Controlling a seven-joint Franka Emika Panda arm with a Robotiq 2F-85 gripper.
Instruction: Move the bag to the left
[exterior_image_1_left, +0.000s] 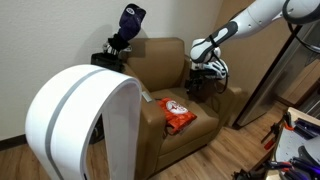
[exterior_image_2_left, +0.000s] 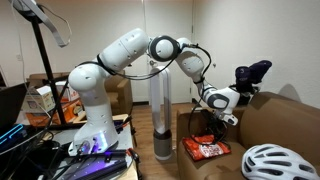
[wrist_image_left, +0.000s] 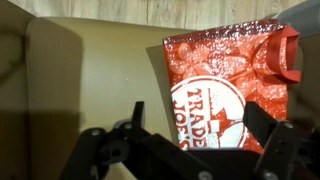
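On the brown armchair (exterior_image_1_left: 160, 62) seat lies the orange-red shopping bag (exterior_image_1_left: 178, 115) (exterior_image_2_left: 208, 149) (wrist_image_left: 225, 70); above it hangs the gripper (exterior_image_1_left: 207, 70) (exterior_image_2_left: 223, 116) (wrist_image_left: 195, 108), jaws spread wide, holding nothing.

The arm (exterior_image_2_left: 120, 55) is glossy white, built of fat, rounded segments that swell at every joint. Dark rings (exterior_image_2_left: 160, 47) mark where the segments meet, and the base (exterior_image_2_left: 88, 125) is a bulbous white column. A thin black cable (exterior_image_2_left: 198, 52) loops loosely along the forearm. At the wrist sits a white housing (exterior_image_2_left: 214, 97) with black parts beneath it. In the wrist view the jaws are matte black, made of flat bars pinned together at round pivots (wrist_image_left: 95, 135) and tapering to slim, angular tips.
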